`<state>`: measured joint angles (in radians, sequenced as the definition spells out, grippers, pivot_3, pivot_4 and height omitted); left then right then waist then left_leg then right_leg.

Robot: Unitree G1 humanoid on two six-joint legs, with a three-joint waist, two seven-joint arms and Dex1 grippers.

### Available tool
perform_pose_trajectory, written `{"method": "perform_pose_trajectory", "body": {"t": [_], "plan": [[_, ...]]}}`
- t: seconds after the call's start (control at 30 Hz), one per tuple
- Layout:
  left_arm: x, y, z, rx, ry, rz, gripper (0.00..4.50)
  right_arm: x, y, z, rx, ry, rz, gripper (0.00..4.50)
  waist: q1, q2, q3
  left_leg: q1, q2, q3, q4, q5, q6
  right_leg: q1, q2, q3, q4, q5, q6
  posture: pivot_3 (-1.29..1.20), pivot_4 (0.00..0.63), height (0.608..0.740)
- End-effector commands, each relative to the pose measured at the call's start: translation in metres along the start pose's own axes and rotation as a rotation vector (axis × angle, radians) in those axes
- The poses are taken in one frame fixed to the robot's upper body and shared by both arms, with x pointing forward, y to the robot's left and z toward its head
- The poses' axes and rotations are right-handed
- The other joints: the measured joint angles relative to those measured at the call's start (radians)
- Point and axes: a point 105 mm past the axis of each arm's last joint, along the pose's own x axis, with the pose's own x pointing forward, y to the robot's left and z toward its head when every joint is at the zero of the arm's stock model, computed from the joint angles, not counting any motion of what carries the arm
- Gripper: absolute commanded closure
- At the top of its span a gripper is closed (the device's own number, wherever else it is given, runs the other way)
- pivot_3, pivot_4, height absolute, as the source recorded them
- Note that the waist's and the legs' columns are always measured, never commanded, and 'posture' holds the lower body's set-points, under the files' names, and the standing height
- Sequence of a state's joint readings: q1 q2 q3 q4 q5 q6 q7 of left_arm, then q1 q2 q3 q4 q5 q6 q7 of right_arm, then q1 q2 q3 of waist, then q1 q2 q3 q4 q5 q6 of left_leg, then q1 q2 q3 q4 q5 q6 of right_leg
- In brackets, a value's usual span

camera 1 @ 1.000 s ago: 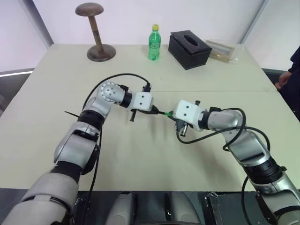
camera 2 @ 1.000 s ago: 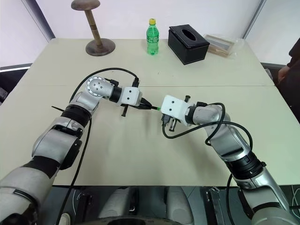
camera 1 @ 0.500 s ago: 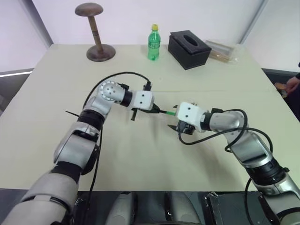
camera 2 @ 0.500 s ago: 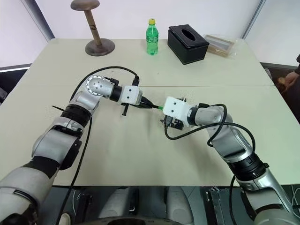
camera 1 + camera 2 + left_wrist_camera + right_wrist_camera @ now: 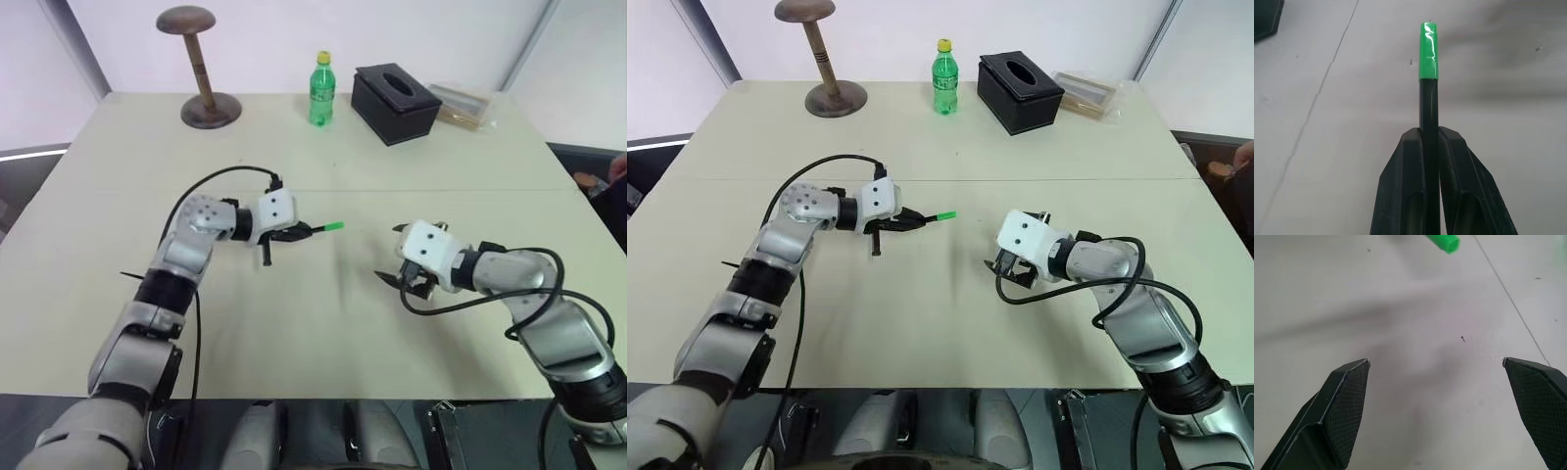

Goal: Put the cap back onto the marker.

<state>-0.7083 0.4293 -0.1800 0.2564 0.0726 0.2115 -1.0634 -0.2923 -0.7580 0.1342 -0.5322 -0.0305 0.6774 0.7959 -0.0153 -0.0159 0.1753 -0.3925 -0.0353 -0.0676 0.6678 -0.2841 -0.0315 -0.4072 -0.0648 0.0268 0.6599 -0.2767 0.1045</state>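
Observation:
My left gripper (image 5: 294, 233) is shut on the thin black marker (image 5: 1428, 110), which sticks out past its fingers (image 5: 1405, 191) above the table. The bright green cap (image 5: 1429, 51) sits on the marker's end (image 5: 330, 227). My right gripper (image 5: 395, 257) hangs open over the table to the right of the marker, a clear gap away, with nothing between its fingers (image 5: 1347, 406). In the right wrist view the green cap (image 5: 1444, 241) shows beyond those open fingers.
At the table's far side stand a wooden hat stand (image 5: 201, 69), a green bottle with a yellow lid (image 5: 322, 90), a black tissue box (image 5: 396, 102) and a clear packet (image 5: 468, 106). A seam (image 5: 441, 190) crosses the table.
My right gripper has opened, let go of the cap and drawn back to the right. My left gripper has pulled left with the capped marker and rolled. The two grippers now stand apart.

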Motion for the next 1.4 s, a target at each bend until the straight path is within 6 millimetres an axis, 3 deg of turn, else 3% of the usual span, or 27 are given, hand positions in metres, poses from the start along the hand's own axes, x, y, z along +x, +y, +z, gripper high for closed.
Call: {"method": "perform_pose_trajectory", "body": {"t": [0.03,0.27,0.6,0.7,0.9,1.1,1.4], "plan": [[-0.026,0.004,0.009,-0.13,0.001,0.152,4.5,-0.006,0.0,0.017,0.008,-0.067,-0.035,0.06,-0.004,0.0,0.0,0.0,0.0,0.0,0.0,0.0,0.0,0.0,0.0,0.0,0.0,0.0,0.0,0.0,0.15,0.74],[-0.056,-0.019,-0.023,-0.394,0.176,0.318,4.5,-0.001,0.004,0.024,0.03,-0.097,-0.028,0.06,0.004,0.0,0.0,0.001,0.0,0.0,0.0,0.0,0.0,0.001,-0.001,0.0,0.0,0.0,0.0,0.0,0.15,0.74],[-0.054,-0.036,-0.048,-0.528,0.25,0.354,4.5,0.003,0.01,0.028,0.046,-0.11,-0.019,0.06,0.004,0.0,0.0,0.001,0.0,0.0,0.0,0.0,0.0,0.001,-0.002,0.0,0.0,0.0,0.0,0.0,0.15,0.74],[-0.052,-0.038,-0.051,-0.55,0.257,0.348,3.25,0.002,0.01,0.027,0.047,-0.105,-0.026,0.0,0.004,0.0,0.0,0.001,0.0,0.0,0.0,0.0,-0.001,0.001,-0.002,0.0,0.0,0.0,0.0,0.0,0.15,0.74],[-0.051,-0.036,-0.049,-0.568,0.246,0.346,0.19,0.002,0.011,0.027,0.044,-0.105,-0.028,0.0,0.004,0.0,0.0,0.001,0.0,0.0,-0.001,0.0,-0.001,0.001,-0.002,0.0,0.0,0.0,0.0,0.0,0.15,0.74],[-0.06,-0.025,-0.032,-0.464,0.175,0.421,0.08,0.003,0.015,0.033,0.007,-0.124,0.019,0.0,0.004,0.0,0.0,0.001,0.0,0.0,-0.001,0.0,-0.001,0.001,-0.002,0.0,-0.001,0.0,0.0,0.0,0.15,0.74],[-0.094,-0.048,-0.025,-0.402,0.146,0.437,0.08,0.008,0.031,0.055,-0.014,-0.205,0.157,0.0,0.003,0.0,0.0,0.001,0.0,-0.001,-0.002,0.0,-0.001,0.001,-0.003,0.0,-0.003,0.0,-0.001,0.0,0.15,0.74]]}}
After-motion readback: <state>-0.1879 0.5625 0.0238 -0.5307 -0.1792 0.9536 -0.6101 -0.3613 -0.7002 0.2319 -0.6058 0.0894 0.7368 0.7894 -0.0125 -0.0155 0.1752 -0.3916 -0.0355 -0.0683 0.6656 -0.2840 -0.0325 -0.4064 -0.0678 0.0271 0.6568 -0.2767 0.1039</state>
